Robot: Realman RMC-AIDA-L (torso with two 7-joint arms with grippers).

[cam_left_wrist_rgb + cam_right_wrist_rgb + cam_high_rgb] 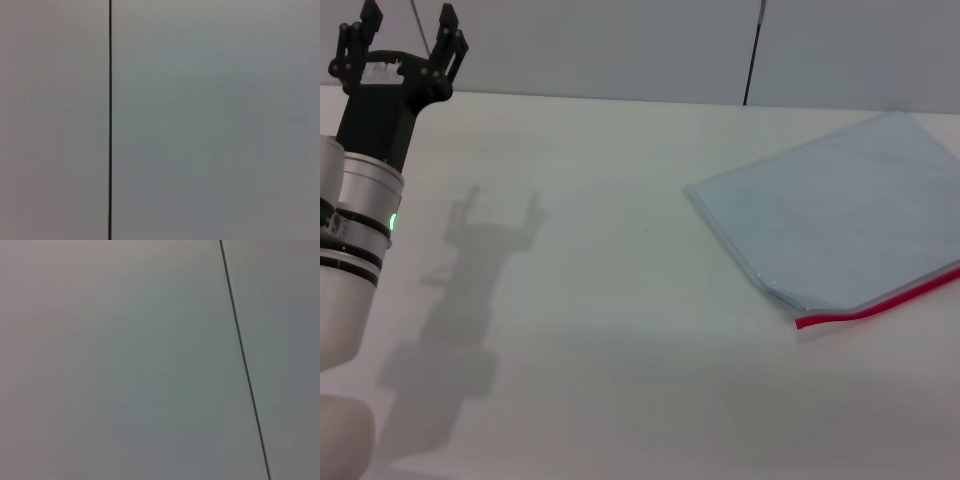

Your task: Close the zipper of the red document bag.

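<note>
You saw the red document bag (840, 220) lying flat on the bench (620, 350), far right, its right side cut off. The zipper (875, 306) ran along its near edge. The left hand (405, 35) was raised far left, fingers spread, holding nothing. Your right hand was hidden.

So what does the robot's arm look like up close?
The left arm is a fat white tube with black rings and a small green light. Its wrist is black, and the left tool has black, claw-like fingers. The right arm is not in view.
</note>
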